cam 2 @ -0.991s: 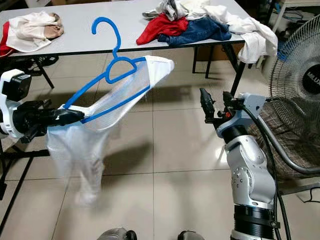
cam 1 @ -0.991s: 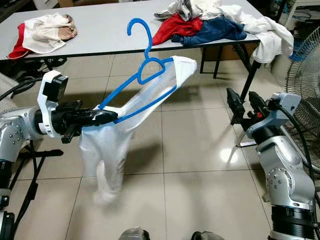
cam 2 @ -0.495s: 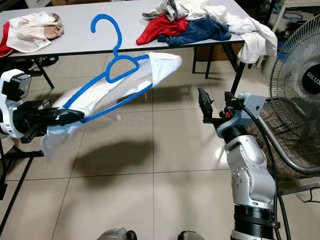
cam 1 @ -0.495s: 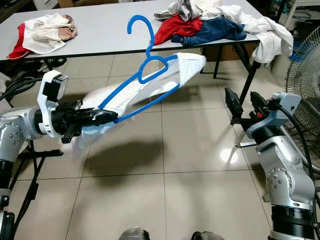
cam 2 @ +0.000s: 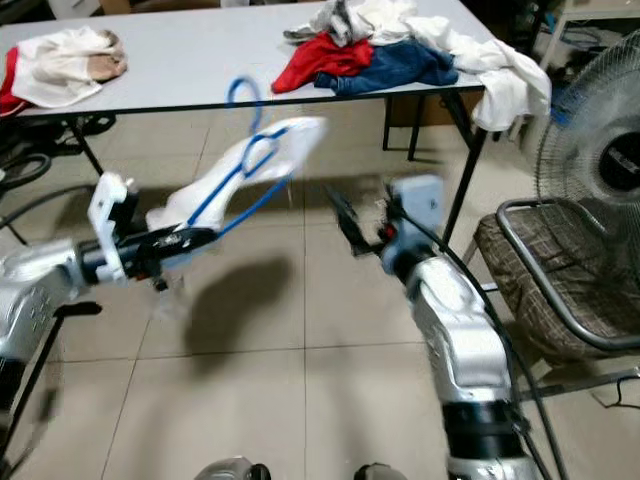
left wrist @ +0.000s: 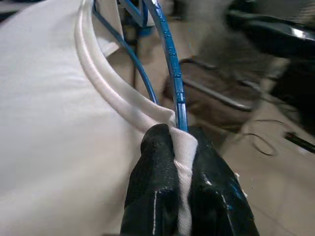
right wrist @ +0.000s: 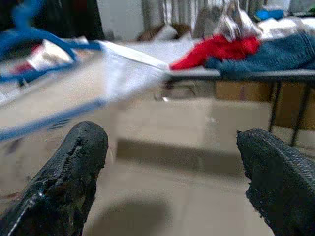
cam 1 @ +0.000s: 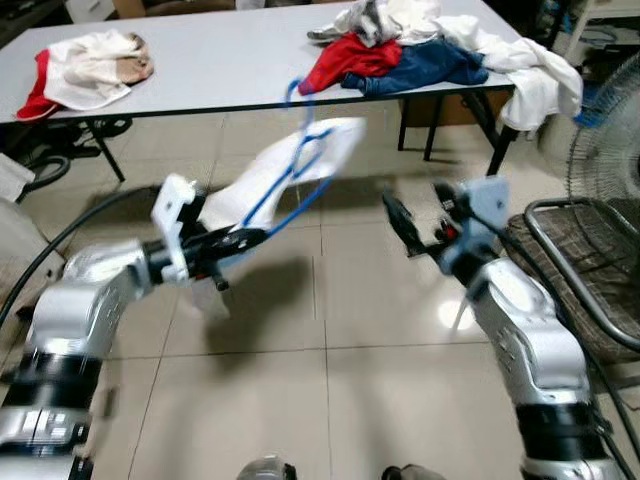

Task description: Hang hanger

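Observation:
A blue plastic hanger [cam 1: 300, 160] carries a white garment [cam 1: 262, 178] and slants up in the air before the grey table [cam 1: 220, 60]. My left gripper [cam 1: 240, 238] is shut on the hanger's lower end and the cloth around it; the left wrist view shows the black fingertips [left wrist: 160, 162] pinching the blue rod [left wrist: 170, 69] and white fabric [left wrist: 44, 113]. My right gripper [cam 1: 402, 225] is open with nothing in it, a short way right of the hanger. Its two fingers [right wrist: 74, 162] stand wide apart in the right wrist view. The picture is blurred.
On the table lie a pile of red, blue and white clothes [cam 1: 420, 50] at the right and a white and red bundle [cam 1: 85, 60] at the left. A chair with a checked seat [cam 1: 575, 290] and a fan [cam 2: 600, 150] stand at the right. Tiled floor lies below.
The table and floor have hardly shifted, so the camera barely moved. The hanger and left gripper now sit nearer the right gripper. The garment, which hung down a second ago, has swung up along the hanger.

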Robot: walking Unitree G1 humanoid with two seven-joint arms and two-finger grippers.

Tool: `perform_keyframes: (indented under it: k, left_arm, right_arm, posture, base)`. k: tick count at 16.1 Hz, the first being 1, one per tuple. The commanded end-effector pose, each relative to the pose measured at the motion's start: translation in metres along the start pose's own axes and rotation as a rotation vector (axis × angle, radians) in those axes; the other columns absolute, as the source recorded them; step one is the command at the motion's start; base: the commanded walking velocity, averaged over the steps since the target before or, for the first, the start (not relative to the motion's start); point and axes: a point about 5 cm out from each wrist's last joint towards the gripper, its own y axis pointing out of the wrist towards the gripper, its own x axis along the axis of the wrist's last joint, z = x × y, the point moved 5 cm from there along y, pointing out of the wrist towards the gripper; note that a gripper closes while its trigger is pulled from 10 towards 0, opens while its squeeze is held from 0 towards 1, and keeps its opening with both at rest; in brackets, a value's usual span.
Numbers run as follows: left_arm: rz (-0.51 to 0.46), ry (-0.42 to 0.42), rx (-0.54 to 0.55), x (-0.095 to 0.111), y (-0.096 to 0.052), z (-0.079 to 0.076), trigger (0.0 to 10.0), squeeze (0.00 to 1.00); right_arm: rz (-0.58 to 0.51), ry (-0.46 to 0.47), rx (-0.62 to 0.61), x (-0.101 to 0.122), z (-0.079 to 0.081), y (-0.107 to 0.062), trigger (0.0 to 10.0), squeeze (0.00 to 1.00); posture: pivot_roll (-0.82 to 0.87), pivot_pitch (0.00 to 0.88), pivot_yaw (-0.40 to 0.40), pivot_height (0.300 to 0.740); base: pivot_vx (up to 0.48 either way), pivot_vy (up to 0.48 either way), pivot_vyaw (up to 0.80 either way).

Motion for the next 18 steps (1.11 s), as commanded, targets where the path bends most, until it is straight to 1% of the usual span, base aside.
perform_keyframes:
  k: [1,2,3,4,5,6,7,8,9,10,11,12,13,14,15,16,18]
  left_arm:
    - [-0.005,0.024,0.070,-0.005,0.001,0.003,0.0,0.00]
    - [-0.003,0.025,0.121,-0.012,0.001,0.006,0.0,0.00]
    - [0.020,0.035,0.201,-0.029,-0.003,0.008,0.0,0.00]
    - [0.044,0.055,0.217,-0.041,-0.006,0.003,0.0,0.00]
    - [0.049,0.082,0.197,-0.044,-0.009,-0.004,0.0,0.00]
    - [0.043,0.100,0.144,-0.041,-0.011,-0.011,0.0,0.00]
    - [0.044,0.147,0.011,-0.037,-0.018,-0.029,0.0,0.00]
    - [0.054,0.160,-0.042,-0.034,-0.022,-0.033,0.0,0.00]
    - [0.083,0.192,-0.121,-0.029,-0.031,-0.038,0.0,0.00]
    - [0.105,0.219,-0.169,-0.025,-0.038,-0.039,0.0,0.00]
    - [0.125,0.242,-0.230,-0.020,-0.046,-0.041,0.0,0.00]
    - [0.154,0.279,-0.274,-0.016,-0.052,-0.042,0.0,0.00]
    - [0.183,0.311,-0.299,-0.016,-0.055,-0.042,0.0,0.00]
    - [0.207,0.332,-0.332,-0.015,-0.058,-0.044,0.0,0.00]
    - [0.208,0.346,-0.380,-0.011,-0.058,-0.048,0.0,0.00]
    - [0.208,0.358,-0.416,-0.009,-0.058,-0.053,0.0,0.00]
    - [0.206,0.406,-0.455,-0.003,-0.053,-0.058,0.0,0.00]
  right_arm:
    - [0.021,-0.038,0.034,-0.006,0.010,0.002,10.0,0.00]
    - [0.035,-0.051,0.039,-0.010,0.012,0.001,10.0,0.00]
    - [0.042,-0.060,0.046,-0.017,0.015,-0.001,10.0,0.00]
    - [0.020,-0.054,0.069,-0.016,0.018,-0.004,10.0,0.00]
    - [-0.019,-0.036,0.105,-0.010,0.021,-0.007,10.0,0.00]
    - [-0.049,-0.050,0.155,-0.002,0.023,-0.008,10.0,0.00]
    - [-0.082,-0.081,0.350,0.012,0.032,-0.014,10.0,0.00]
    - [-0.077,-0.091,0.441,0.017,0.033,-0.017,10.0,0.40]
    - [-0.060,-0.120,0.592,0.025,0.033,-0.023,10.0,1.00]
    - [-0.034,-0.162,0.699,0.029,0.031,-0.028,10.0,1.00]
    - [0.001,-0.215,0.781,0.034,0.027,-0.029,10.0,1.00]
    - [0.014,-0.270,0.839,0.041,0.024,-0.027,10.0,1.00]
    - [0.025,-0.302,0.882,0.045,0.023,-0.026,10.0,1.00]
    - [0.035,-0.358,0.953,0.050,0.026,-0.025,10.0,0.00]
    - [0.048,-0.414,1.027,0.054,0.032,-0.024,10.0,0.00]
    - [0.062,-0.444,1.089,0.054,0.038,-0.026,10.0,0.00]
    - [0.089,-0.469,1.235,0.048,0.055,-0.029,10.0,0.00]
  posture:
    - [-0.04,0.026,0.071,0.740]
    - [-0.04,0.027,0.068,0.740]
    - [-0.04,0.029,0.051,0.740]
    - [-0.03,0.032,0.036,0.740]
    - [-0.02,0.032,0.024,0.740]
    - [-0.02,0.034,0.015,0.740]
    - [-0.01,0.035,-0.002,0.740]
    - [0.00,0.041,-0.010,0.740]
    - [-0.01,0.046,-0.019,0.740]
    - [-0.01,0.052,-0.026,0.740]
    - [-0.01,0.059,-0.035,0.740]
    - [-0.01,0.065,-0.044,0.740]
    - [-0.01,0.074,-0.060,0.740]
    - [-0.01,0.077,-0.063,0.740]
    - [-0.02,0.077,-0.065,0.740]
    - [-0.02,0.070,-0.067,0.740]
    - [-0.01,0.051,-0.073,0.740]
  base:
    - [0.000,0.000,0.00]
    - [0.000,0.000,0.00]
    - [0.000,0.000,0.00]
    - [0.000,0.000,0.00]
    - [0.000,0.000,0.00]
    - [0.000,0.000,0.00]
    - [0.000,0.000,0.00]
    - [0.000,0.000,0.00]
    - [0.000,0.000,0.00]
    - [0.000,0.000,0.00]
    - [0.000,0.000,0.00]
    - [0.000,0.000,0.00]
    - [0.000,0.000,0.00]
    - [0.000,0.000,0.00]
    - [0.000,0.000,0.00]
    - [0.000,0.000,0.00]
    - [0.000,0.000,0.00]
